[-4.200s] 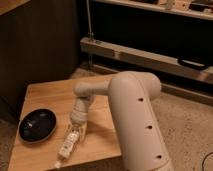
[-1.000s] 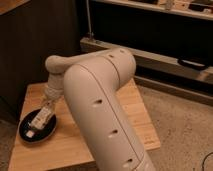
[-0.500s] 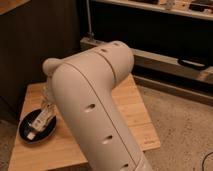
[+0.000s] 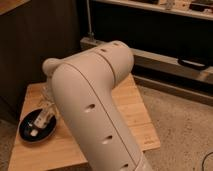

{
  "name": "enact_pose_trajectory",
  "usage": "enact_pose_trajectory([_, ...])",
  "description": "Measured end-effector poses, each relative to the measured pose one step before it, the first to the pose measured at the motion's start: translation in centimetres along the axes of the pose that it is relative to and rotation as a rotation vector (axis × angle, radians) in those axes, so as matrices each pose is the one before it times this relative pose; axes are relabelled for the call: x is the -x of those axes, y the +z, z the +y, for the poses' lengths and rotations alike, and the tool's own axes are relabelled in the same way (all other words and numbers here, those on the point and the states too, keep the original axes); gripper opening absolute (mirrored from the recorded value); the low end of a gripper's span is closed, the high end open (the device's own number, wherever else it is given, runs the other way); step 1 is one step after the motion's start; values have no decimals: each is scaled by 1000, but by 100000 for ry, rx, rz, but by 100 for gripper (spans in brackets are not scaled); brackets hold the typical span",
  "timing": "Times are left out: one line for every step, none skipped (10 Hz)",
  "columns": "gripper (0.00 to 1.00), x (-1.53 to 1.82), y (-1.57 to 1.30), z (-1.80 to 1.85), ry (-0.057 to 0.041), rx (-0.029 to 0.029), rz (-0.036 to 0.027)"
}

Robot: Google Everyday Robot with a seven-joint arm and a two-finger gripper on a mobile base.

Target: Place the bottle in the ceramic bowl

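The dark shallow ceramic bowl point(image 4: 30, 134) sits on the left part of the wooden table point(image 4: 132, 112). The slim whitish bottle point(image 4: 40, 123) lies slanted over the inside of the bowl, its upper end toward the gripper. My gripper point(image 4: 48, 106) is just above the bowl's right side, at the bottle's upper end, and is largely hidden behind my big white arm point(image 4: 95, 110). The bottle rests on the bowl and is no longer held.
My arm covers the middle of the table. A dark cabinet wall point(image 4: 35, 45) stands behind the table at the left. A low metal shelf unit point(image 4: 165, 55) runs along the back right. Speckled floor point(image 4: 180, 135) lies to the right.
Since 4 seconds ago the gripper carried the bottle from the table's front middle left to the bowl. In the last second the arm has hardly moved and the bottle lies in the same place in the bowl.
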Motion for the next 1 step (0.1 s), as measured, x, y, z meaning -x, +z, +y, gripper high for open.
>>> enact_pose_trajectory([80, -24, 74, -3, -31, -125, 60])
